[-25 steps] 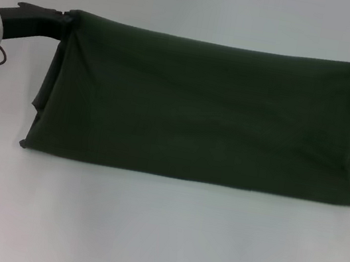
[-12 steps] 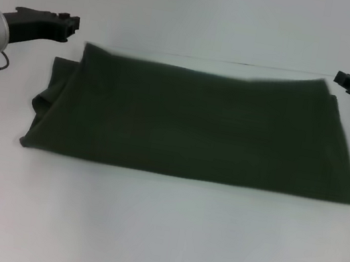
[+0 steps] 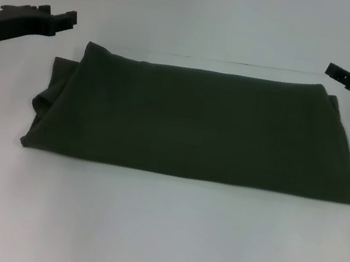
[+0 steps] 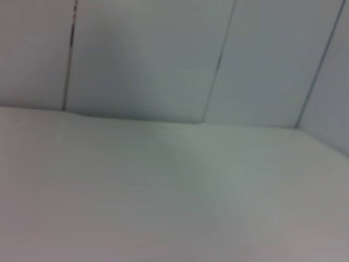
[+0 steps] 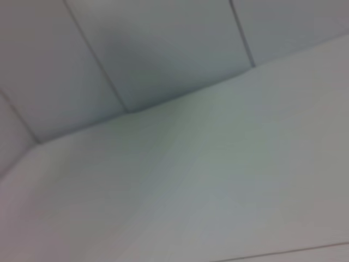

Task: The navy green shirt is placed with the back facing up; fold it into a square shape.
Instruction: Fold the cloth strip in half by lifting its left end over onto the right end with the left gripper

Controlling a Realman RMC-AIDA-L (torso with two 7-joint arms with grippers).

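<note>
White tabletop, pale panelled wall behind. Left gripper hangs off the shirt's far left corner, holding nothing; right gripper likewise off the far right corner, empty. The fingers of both are partly spread. Navy green shirt lies flat mid-table, folded into a wide rectangle, plain side up, long axis left to right, left edge bunched.

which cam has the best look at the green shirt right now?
Head view. It shows the whole dark green shirt lying folded into a wide rectangle on the white table, with the left gripper and right gripper off its far corners. Both wrist views show only table and wall panels, no shirt.
</note>
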